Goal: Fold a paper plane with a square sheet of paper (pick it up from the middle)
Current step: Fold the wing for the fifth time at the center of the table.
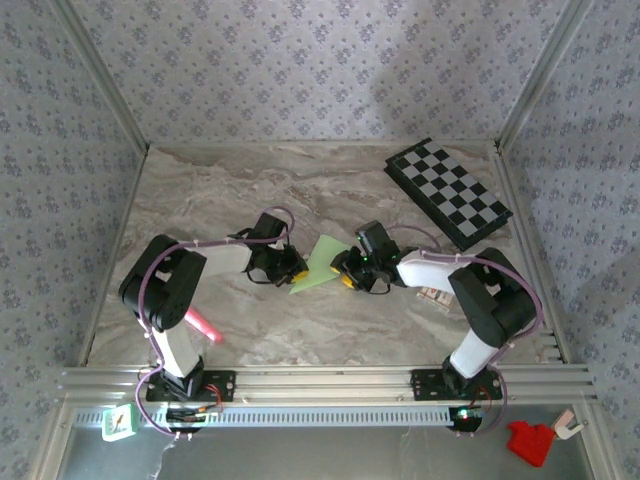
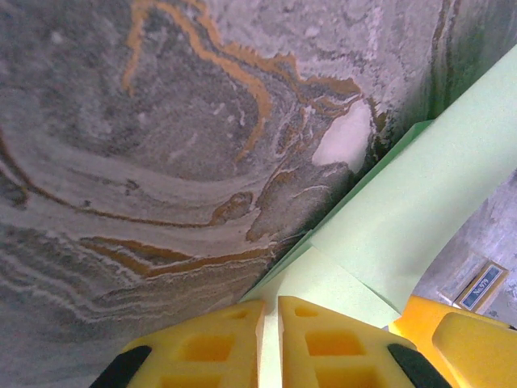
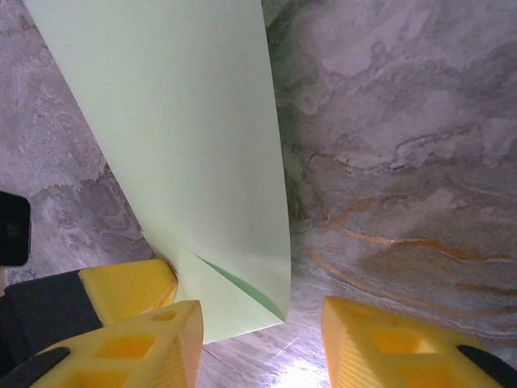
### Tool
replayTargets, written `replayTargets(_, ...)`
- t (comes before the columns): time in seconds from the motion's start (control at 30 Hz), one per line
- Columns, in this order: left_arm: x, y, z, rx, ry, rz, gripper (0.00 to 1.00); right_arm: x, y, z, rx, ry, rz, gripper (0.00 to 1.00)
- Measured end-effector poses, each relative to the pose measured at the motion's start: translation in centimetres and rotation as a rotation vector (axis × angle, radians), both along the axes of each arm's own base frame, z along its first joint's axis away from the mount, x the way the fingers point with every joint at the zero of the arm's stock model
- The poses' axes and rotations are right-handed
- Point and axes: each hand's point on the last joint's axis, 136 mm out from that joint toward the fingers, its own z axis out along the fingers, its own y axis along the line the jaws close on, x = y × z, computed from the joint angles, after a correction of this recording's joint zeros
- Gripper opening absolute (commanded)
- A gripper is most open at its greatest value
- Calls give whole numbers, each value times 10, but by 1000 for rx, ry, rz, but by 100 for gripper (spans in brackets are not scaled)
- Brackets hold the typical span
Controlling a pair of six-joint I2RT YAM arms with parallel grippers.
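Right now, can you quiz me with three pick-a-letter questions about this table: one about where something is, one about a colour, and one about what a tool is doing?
1. Where is the black-and-grey chequered board?
A) far right corner of the marbled table
B) near left edge
C) in the middle

2. What colour is the thin folded sheet of paper?
A) pink
B) pale green
C) blue

3. The left tool is:
A) wide open
B) shut on the paper
C) holding the board

Answers:
1 A, the top view shows it there.
2 B, every view shows pale green.
3 B, the left wrist view shows it pinching the sheet.
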Motion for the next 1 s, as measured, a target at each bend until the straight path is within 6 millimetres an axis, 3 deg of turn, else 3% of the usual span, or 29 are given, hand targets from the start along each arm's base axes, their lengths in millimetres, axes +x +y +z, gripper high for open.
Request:
replayTargets(0.23,0,0,0,0,0,0,15,-1,7,-5,21,8,19,42)
replayTargets(0.73,0,0,0,0,0,0,15,11,27,10,110,-67,30,34)
replayTargets(1.0,0,0,0,0,0,0,15,10,29,6,111,-67,37,31)
